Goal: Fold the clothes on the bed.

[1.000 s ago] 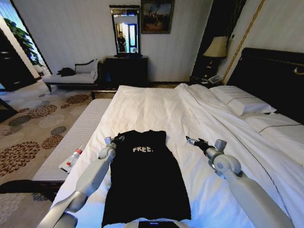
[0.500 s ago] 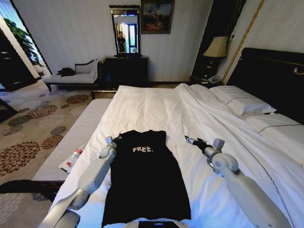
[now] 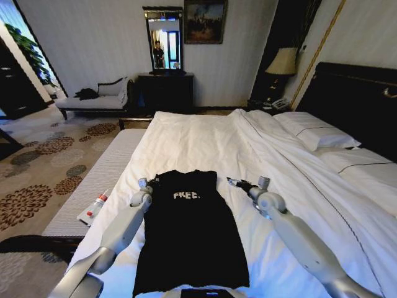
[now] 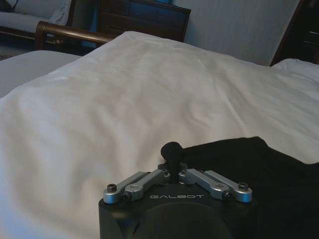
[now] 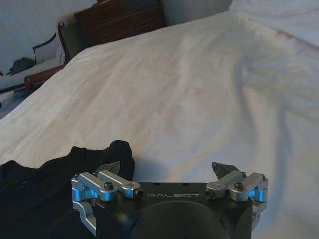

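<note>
The left gripper [image 3: 152, 181] was clamped on the T-shirt [image 3: 189, 239], the right gripper [image 3: 234, 182] gaped beside it and risked pinching the bed [image 3: 186, 143] sheet.

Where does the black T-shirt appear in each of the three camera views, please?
Head view: black T-shirt, lower centre, flat on the white duvet.
Left wrist view: dark fabric just beyond the left gripper, by its shut fingers.
Right wrist view: dark fabric beside one finger of the open right gripper.
Shared landmark: the dark wooden dresser against the far wall.
</note>
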`<state>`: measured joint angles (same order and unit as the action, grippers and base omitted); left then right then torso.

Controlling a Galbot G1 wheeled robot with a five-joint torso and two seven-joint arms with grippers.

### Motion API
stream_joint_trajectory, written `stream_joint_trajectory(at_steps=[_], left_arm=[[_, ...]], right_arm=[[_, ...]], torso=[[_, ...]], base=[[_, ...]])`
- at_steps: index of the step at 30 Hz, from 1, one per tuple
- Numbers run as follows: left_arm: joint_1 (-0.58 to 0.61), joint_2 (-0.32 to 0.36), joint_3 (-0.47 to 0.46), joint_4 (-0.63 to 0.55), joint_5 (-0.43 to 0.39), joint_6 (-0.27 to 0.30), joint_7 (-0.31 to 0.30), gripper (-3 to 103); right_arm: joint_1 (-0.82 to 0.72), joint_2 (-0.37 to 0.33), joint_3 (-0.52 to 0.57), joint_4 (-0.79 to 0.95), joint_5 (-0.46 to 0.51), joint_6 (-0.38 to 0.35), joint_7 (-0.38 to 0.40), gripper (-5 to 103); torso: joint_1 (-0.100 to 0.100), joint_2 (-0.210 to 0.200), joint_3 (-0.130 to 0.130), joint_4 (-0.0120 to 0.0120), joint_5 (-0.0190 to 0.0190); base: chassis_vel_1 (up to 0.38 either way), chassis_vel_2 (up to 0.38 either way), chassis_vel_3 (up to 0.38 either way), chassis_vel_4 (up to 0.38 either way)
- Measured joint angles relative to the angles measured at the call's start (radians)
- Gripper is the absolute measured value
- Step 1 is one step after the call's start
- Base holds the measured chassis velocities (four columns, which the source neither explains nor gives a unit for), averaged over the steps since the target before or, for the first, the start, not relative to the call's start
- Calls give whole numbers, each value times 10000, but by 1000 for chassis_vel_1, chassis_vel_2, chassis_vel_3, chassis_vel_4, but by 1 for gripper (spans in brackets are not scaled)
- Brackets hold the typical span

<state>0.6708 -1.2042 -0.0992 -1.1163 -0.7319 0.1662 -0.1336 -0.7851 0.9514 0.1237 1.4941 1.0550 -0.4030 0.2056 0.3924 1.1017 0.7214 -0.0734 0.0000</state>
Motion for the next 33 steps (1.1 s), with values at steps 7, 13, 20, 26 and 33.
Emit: stream_joint_trajectory(at_steps=[7,13,20,26,33], left_arm=[[176,131,-5,-252,-109,18,15,2],[220,228,52,-409,-224,44,26,2],[218,291,131,-516,-260,132,-12,2],[434,454,173,-864,-268,156,-23,2],[442,498,183,-1014,-351,172,-109,2]], right_arm=[[1410,626,-819,-1400,-26,252,-400,100],[1698,1253,-1105,-1955,-5,316,-618,100],[1812,1847,-1230,-2672,-253,548,-773,100],[1842,2174,-1251,-3260,-739,1209,-858,100],[1980,2418,-1267,-3569,-801,1441,-1051,101]], torso=[[1,-1,0,0,-1],[-1,0,-1,0,0],[-1,-1,-1,-1,-1],[0,-1,-1,-1,-2],[0,-1,-1,0,0]], base=[[0,0,0,0],[0,0,0,0],[0,0,0,0],[0,0,0,0],[0,0,0,0]])
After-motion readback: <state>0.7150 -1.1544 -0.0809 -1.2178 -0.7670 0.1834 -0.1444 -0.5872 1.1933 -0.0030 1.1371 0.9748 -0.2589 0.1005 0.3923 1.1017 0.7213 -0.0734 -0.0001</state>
